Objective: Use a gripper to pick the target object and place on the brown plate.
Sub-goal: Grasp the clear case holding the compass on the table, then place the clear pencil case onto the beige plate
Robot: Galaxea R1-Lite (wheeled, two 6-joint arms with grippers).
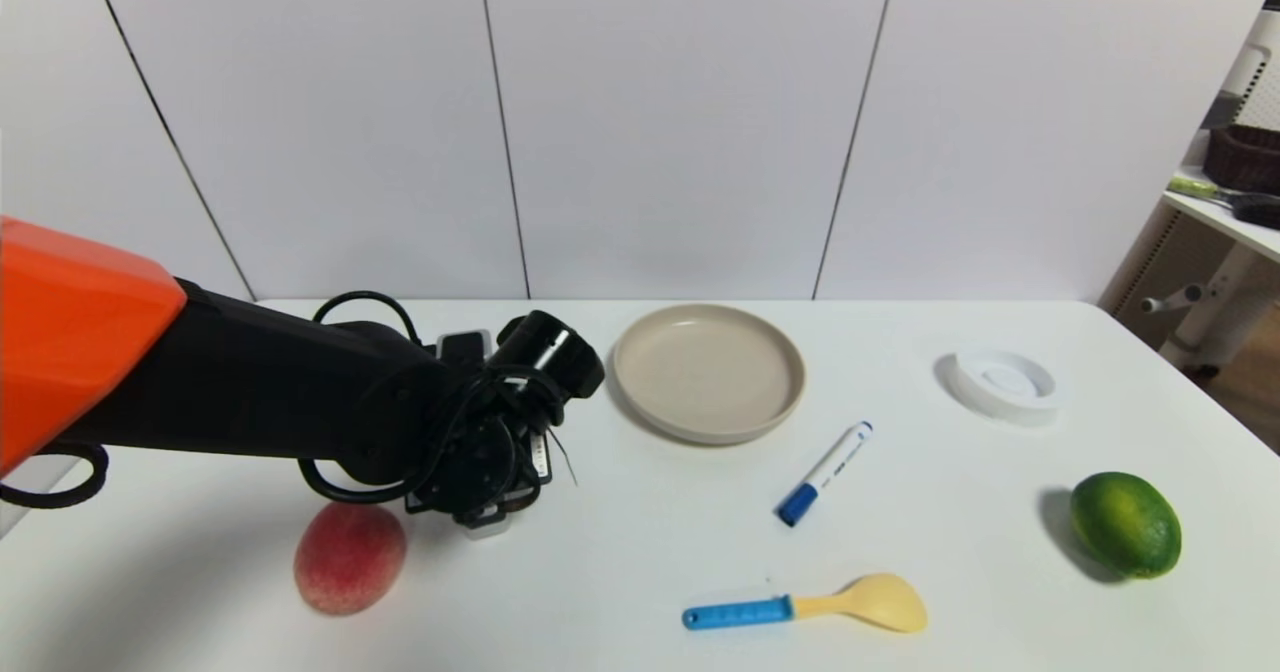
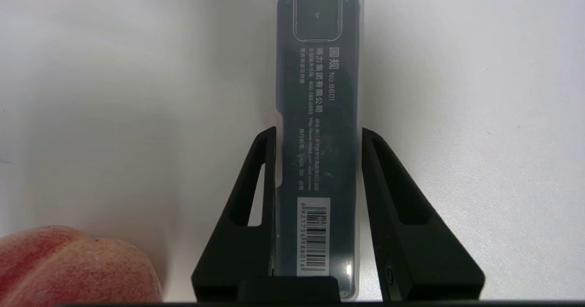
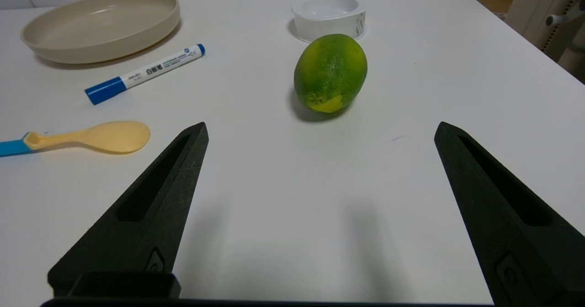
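The left gripper (image 2: 318, 133) was closed on the grey case (image 2: 317, 115), its two black jaws pressed flat against the long clear edges at about the middle of the case's length, with the barcode label (image 2: 313, 236) lying between them nearer the wrist. From the head view the left gripper (image 1: 487, 507) pointed down at the left part of the white table (image 1: 640, 532), and only the two ends of the grey case (image 1: 487, 524) peeked out beneath it; whether the case had left the tabletop or rested on it could not quite be made out. A red peach (image 1: 350, 557) sat just beside the gripper, on its left and nearer the robot. The brown plate (image 1: 709, 372) lay farther back and to the right of the gripper, apart from it. A blue-capped marker (image 1: 825, 473) lay just right of the plate's front rim, a yellow spoon with a blue handle (image 1: 806, 607) near the front edge, a green lime (image 1: 1125, 524) far right, and a white ring dish (image 1: 1003, 383) behind it. The right gripper (image 3: 320, 131) hung with its jaws spread wide over bare table just short of the lime
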